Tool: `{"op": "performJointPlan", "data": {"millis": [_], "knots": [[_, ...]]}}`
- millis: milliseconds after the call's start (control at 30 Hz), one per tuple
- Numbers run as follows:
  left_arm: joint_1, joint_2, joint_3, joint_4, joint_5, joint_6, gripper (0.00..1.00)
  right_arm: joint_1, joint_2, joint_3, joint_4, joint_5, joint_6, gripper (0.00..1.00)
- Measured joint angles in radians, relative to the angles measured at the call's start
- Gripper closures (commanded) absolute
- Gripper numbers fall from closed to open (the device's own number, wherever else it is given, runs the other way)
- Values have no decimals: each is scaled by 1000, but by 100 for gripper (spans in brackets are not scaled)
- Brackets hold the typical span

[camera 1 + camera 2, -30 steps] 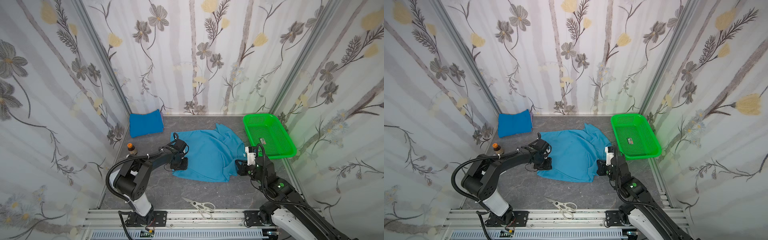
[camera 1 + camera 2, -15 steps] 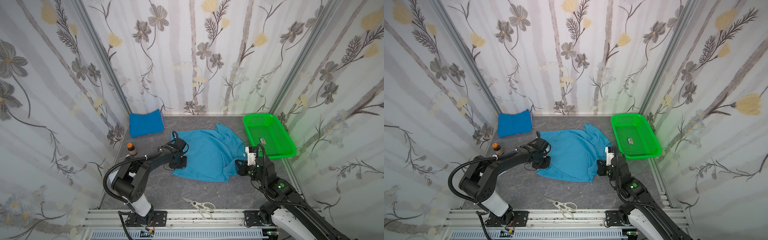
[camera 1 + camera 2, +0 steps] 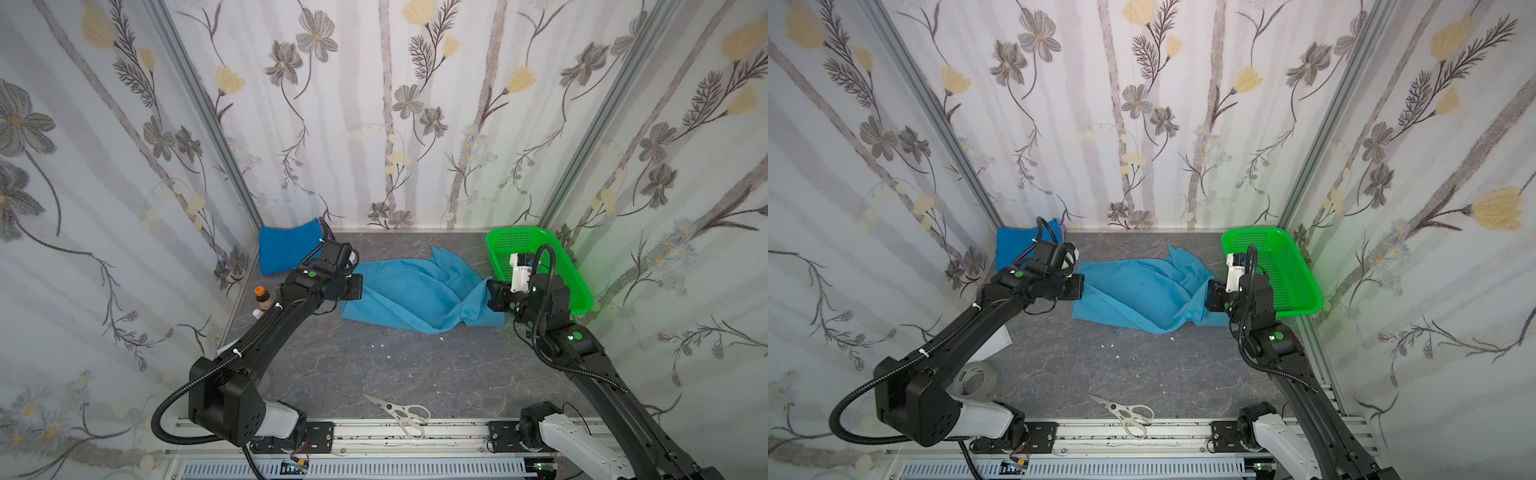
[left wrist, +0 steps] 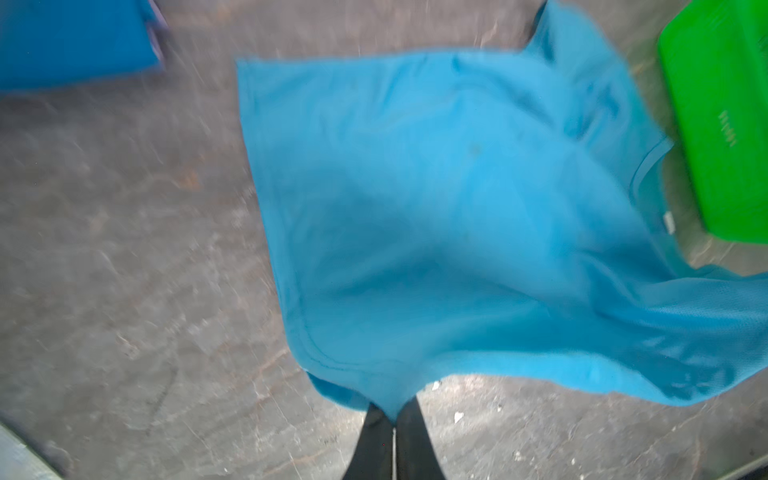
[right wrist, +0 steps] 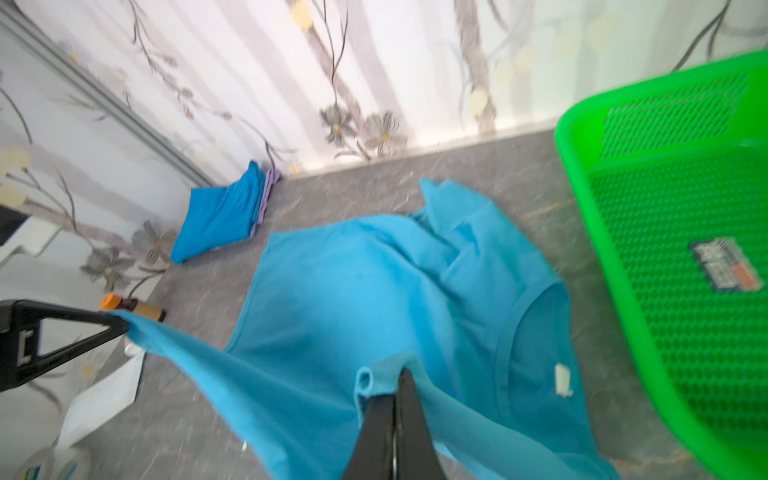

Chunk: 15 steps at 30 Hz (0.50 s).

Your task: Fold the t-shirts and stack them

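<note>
The light sky-blue t-shirt (image 3: 415,291) (image 3: 1142,291) lies rumpled in the middle of the table, its near edge lifted at both ends. My left gripper (image 3: 357,286) (image 4: 392,411) is shut on the shirt's near left corner. My right gripper (image 3: 490,295) (image 5: 397,374) is shut on a bunched fold of the same shirt near its collar. In the right wrist view the cloth stretches from my left gripper (image 5: 124,328) across to the right one. The darker blue t-shirt (image 3: 286,249) (image 5: 220,216) lies folded in the back left corner.
A green basket (image 3: 582,299) (image 3: 1304,307) stands at the right wall, right behind my right arm. Scissors (image 3: 399,411) lie near the front rail. A small orange-capped bottle (image 3: 261,296), a tape roll (image 3: 976,378) and a white sheet (image 3: 996,340) sit along the left wall.
My left gripper has shut on the light shirt's near left corner and risen with it. The right gripper has also lifted its hold, so the near edge now hangs above the table.
</note>
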Motion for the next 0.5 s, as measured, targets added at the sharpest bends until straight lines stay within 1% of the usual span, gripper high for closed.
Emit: {"op": "performJointPlan", "data": {"millis": [133,233,367,500], "knots": [[96,12,222,-30,49,45,100,-76,109,246,-26,-42,-62,100],[126,23,343,-53,97,70,100,-106,152,383,-42,-66,-95,100],[140,-1,396,-76,142,81,100,-110,144,454,-68,-110,-126,100],[155,-89,403,-113,171,83,100,-111,77,471,-129,-132,-155,100]]}}
